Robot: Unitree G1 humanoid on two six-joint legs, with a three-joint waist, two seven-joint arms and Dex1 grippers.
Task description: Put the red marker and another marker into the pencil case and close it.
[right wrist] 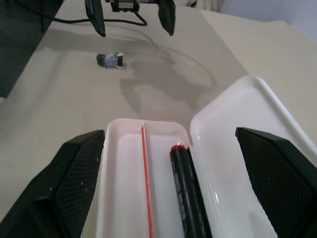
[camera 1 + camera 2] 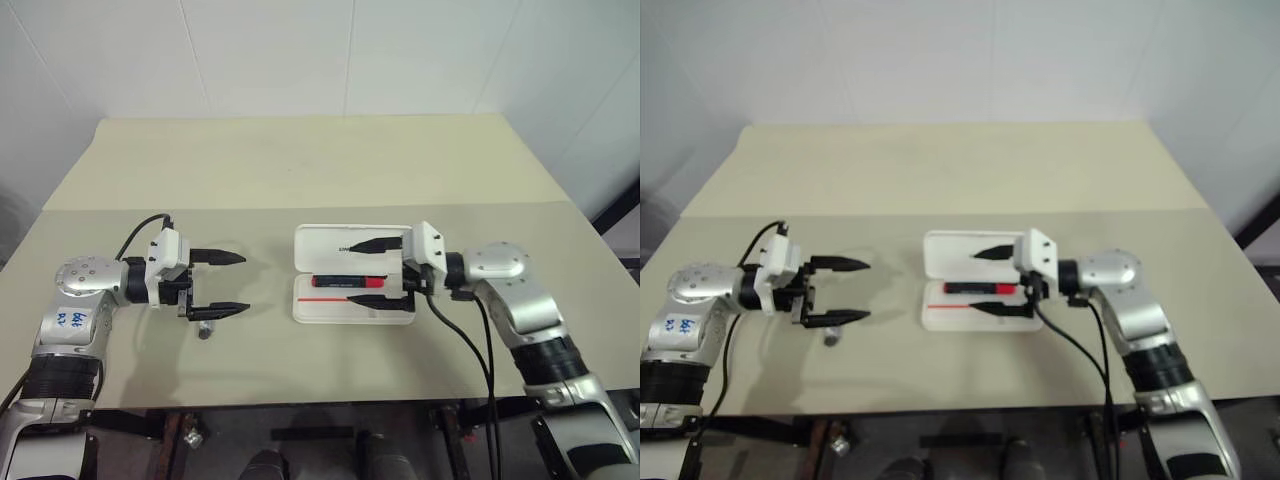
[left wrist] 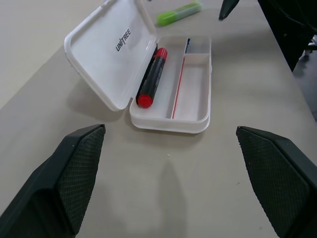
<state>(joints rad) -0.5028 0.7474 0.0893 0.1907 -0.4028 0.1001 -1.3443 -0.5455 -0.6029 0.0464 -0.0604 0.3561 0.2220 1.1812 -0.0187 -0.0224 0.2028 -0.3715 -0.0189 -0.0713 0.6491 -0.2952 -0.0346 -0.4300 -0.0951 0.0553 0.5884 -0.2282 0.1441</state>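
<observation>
The red marker (image 2: 348, 281) lies inside the open pencil case (image 2: 352, 312). Right gripper (image 2: 366, 270) hovers above it, fingers spread, empty. Left gripper (image 2: 226, 283) likewise spread, empty.

The red marker (image 1: 188, 191) lies inside the open pencil case (image 1: 124, 198) between the right gripper's (image 1: 171, 183) spread fingers, facing the left gripper (image 1: 132, 22) and a small dark object (image 1: 110, 60).

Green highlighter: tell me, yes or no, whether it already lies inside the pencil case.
No, the green highlighter lies on the table beyond the open pencil case, which holds the red marker.
</observation>
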